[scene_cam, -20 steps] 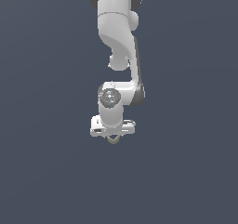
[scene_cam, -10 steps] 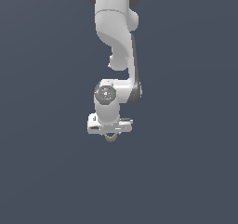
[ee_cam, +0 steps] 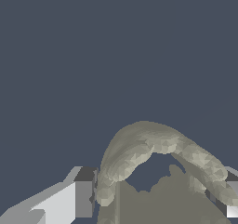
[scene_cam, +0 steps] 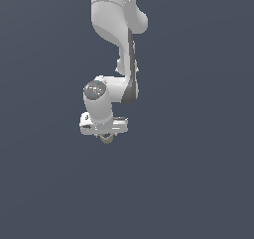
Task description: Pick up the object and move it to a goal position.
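The object is a small tan-olive hollow ring (scene_cam: 105, 138). In the exterior view it hangs just under the white hand of the arm, mostly hidden by it. My gripper (scene_cam: 105, 136) is shut on it. In the wrist view the ring (ee_cam: 153, 146) arches between my two fingers (ee_cam: 83, 197), with its wall pinched at both sides and the floor seen through its hole. The gripper carries it above the dark floor.
The white arm (scene_cam: 119, 39) comes down from the top of the exterior view. A plain dark grey-blue floor (scene_cam: 198, 183) fills both views. No other objects or goal marker show.
The gripper with the ring has moved towards the exterior view's left and slightly up over the last second. The grip on the ring stays the same.
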{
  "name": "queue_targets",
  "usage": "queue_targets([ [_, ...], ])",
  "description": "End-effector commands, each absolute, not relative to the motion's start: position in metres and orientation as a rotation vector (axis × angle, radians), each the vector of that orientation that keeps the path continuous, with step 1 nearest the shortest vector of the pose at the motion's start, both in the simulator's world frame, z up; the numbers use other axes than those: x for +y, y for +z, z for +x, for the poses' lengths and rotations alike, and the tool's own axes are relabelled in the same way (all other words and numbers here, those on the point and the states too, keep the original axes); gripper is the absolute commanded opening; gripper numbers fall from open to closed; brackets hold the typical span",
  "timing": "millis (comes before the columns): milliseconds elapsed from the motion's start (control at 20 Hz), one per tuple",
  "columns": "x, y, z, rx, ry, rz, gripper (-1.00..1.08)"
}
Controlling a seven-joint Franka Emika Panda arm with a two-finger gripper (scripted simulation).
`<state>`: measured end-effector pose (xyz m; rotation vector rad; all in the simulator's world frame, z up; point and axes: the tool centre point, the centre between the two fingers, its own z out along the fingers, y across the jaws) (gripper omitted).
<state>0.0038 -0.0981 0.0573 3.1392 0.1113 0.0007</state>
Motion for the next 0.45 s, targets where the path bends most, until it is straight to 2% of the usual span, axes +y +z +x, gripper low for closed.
queue_targets([
  [0,-0.1089,0.0603,-0.003,0.113,0.001,3.139,-1.0],
  [400,-0.1176,0.0625,-0.0065,0.113,0.001,3.139,-1.0],
])
